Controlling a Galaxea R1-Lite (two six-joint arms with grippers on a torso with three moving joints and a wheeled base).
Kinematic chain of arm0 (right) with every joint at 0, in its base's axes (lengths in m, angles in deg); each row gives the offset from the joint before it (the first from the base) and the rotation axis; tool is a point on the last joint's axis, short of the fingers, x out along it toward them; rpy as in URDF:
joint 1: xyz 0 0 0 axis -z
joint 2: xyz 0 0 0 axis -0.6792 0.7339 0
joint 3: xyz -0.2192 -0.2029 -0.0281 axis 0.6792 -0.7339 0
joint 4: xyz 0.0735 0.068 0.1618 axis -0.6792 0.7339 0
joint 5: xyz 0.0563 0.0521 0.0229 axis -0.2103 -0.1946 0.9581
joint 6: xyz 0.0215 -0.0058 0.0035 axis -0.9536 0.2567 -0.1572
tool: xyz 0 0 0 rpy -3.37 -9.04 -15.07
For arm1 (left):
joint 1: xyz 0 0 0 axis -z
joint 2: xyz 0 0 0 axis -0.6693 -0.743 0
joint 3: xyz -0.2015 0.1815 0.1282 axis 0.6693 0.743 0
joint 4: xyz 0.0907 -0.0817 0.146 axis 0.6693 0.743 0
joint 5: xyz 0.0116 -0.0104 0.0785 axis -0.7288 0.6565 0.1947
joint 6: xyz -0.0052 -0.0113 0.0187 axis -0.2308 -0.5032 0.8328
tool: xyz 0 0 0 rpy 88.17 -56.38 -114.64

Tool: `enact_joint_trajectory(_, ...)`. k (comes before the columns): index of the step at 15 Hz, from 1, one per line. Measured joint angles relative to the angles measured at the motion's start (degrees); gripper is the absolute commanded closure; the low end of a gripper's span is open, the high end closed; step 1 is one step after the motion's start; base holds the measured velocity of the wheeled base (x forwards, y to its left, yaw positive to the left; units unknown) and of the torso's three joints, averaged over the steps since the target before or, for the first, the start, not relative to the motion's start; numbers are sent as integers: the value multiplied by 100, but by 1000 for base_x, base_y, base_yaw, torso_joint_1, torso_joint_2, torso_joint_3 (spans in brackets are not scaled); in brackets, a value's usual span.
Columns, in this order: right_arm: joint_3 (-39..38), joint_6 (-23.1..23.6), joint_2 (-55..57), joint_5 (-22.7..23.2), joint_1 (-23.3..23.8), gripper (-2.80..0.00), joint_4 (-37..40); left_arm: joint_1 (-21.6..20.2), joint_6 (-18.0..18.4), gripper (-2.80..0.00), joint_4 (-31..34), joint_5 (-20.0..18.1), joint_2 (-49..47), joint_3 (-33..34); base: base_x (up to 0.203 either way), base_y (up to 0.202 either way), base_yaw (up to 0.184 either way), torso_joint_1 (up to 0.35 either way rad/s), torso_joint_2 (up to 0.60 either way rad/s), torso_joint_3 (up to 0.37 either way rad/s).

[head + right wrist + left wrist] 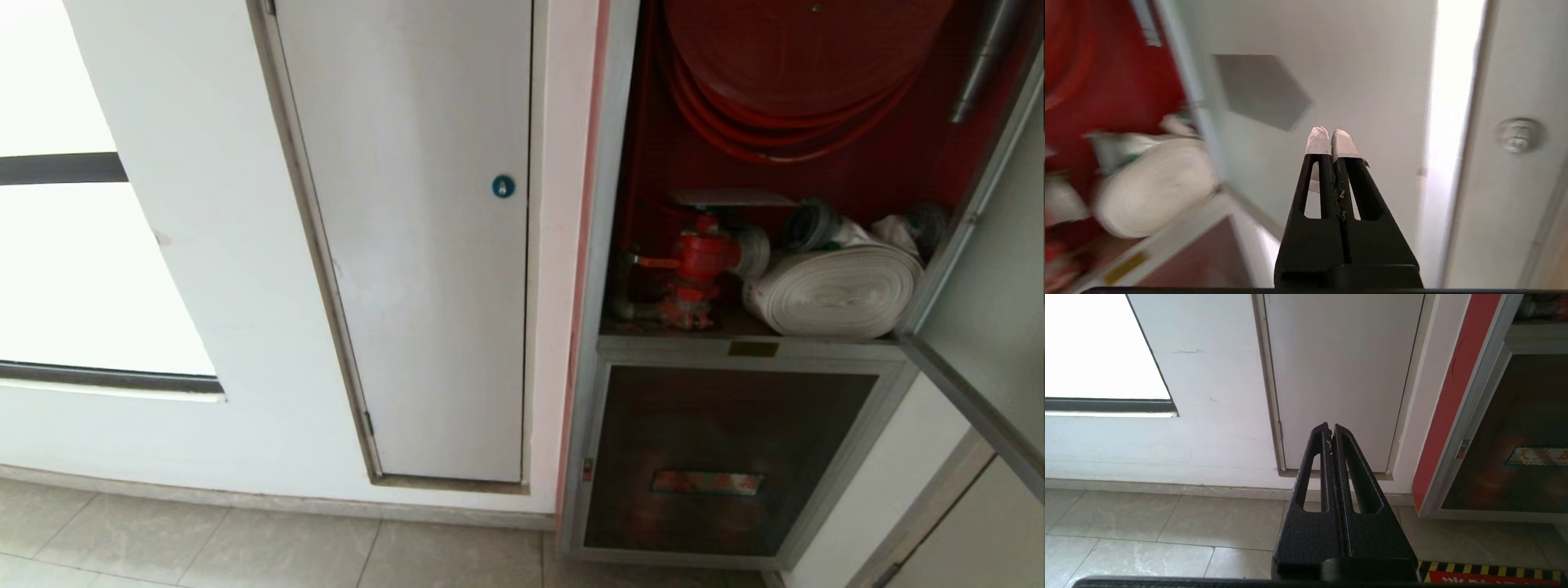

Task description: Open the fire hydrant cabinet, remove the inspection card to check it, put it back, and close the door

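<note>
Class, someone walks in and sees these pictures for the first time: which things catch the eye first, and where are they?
The open silver-framed fire hydrant cabinet at the right shows its red inside: a coiled red hose reel up top, a red hydrant valve and rolled white hose below. Its glass door swings out rightward. Left of it stands a plain white panel with a blue round lock.

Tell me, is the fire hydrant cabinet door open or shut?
Open: the door is swung out right, exposing the hose reel and hydrant valve.

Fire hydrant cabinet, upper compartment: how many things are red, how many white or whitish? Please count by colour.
Red: 2, the hose reel and the hydrant valve
White or whitish: 2, the rolled hose and the inspection card
Total: 4
</note>
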Motion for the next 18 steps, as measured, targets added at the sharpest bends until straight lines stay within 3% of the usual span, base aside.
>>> enact_joint_trajectory(2, 10, -117, 95, 381, 718, 0, -20, -2, -2, 0, 0, 2, 0, 0, 0, 0, 0, 0, 0, 0)
enact_joint_trajectory(6, 108, -586, 205, 1895, 2652, 0, -23, -2, -2, 0, 0, 0, 0, 0, 0, 0, 0, 0, 0, 0)
enact_joint_trajectory(7, 103, -643, 173, 2199, 2891, 0, -35, 0, -3, 0, 0, 0, 0, 0, 0, 0, 0, 0, 0, 0)
enact_joint_trajectory(14, -240, -1128, -161, 3032, 4183, 0, -28, 2, -2, 0, 0, 0, 0, 0, 0, 0, 0, 0, 0, 0)
enact_joint_trajectory(18, -612, -1441, -394, 3236, 4622, 0, -22, -2, -5, 0, 2, 0, 0, 0, 0, 0, 0, 0, 0, 0)
